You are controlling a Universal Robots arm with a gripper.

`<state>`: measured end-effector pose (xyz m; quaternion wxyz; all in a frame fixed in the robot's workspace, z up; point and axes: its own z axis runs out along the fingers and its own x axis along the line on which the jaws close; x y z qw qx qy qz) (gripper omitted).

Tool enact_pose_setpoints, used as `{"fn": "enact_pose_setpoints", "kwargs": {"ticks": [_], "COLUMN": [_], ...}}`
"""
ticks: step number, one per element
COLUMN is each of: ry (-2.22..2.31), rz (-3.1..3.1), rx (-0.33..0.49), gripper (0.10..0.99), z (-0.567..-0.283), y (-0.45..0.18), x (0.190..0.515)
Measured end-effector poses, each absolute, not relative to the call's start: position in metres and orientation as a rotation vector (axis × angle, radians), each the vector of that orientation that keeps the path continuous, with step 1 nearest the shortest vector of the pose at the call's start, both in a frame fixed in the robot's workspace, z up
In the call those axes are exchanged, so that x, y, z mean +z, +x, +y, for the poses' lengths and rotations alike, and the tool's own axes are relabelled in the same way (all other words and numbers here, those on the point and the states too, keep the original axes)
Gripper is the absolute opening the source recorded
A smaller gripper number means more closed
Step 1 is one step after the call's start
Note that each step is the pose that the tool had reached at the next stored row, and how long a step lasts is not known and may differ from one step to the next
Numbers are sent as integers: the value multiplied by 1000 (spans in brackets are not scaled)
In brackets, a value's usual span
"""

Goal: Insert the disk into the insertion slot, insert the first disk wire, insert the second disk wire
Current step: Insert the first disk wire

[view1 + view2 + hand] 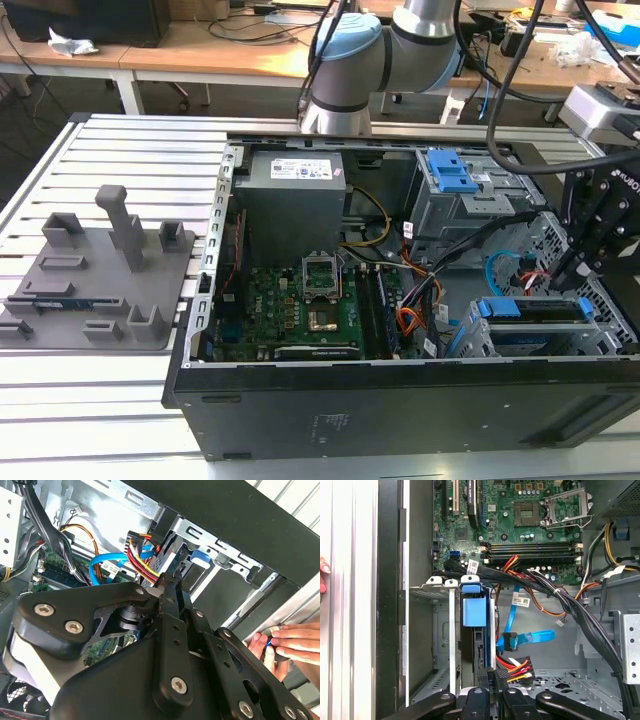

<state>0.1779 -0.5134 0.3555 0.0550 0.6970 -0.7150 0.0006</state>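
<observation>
Alu slat table (120,150) w/ open PC case (400,410): my end effector (492,677) is pinched tight on disk wire (516,667), right at disk (472,612) seated in insertion slot (451,640).

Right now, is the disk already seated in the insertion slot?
Yes: in the first wrist view the disk, in its blue carrier, sits between the metal walls of the insertion slot.
</observation>
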Motion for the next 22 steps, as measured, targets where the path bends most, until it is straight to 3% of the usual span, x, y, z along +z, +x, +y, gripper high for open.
{"fn": "enact_pose_setpoints", "kwargs": {"ticks": [22], "ry": [2116], "rz": [-2171], "rx": [3], "gripper": [165], "z": [-517], "y": [178], "x": [346]}}
